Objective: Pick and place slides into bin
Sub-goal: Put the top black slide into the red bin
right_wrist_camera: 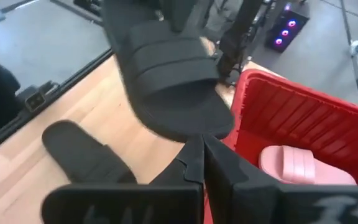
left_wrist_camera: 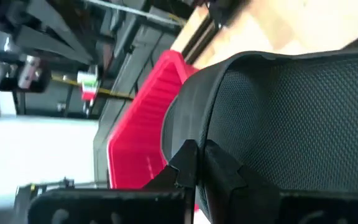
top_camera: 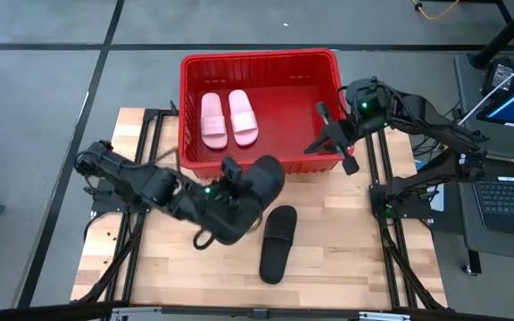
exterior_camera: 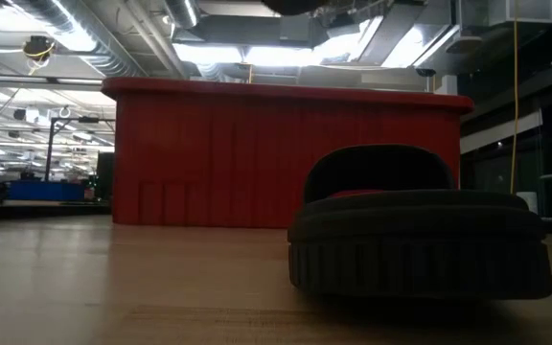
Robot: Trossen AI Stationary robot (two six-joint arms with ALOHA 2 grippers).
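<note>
Slides: my left gripper [top_camera: 239, 183] clamps one black slide [top_camera: 261, 183] just outside the bin [top_camera: 259, 61]. Two pink slides [top_camera: 228, 118] lie inside. Another black slide [top_camera: 277, 242] rests on the table [top_camera: 346, 241]. Right gripper [top_camera: 335, 134] at the bin's rim, pinched shut. No readable writing.

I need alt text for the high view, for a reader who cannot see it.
The left gripper holds a black open-toe slide sandal near the front rim of the large red plastic basket, which holds two pale pink slide sandals. A second black sandal lies on the wooden table.
</note>
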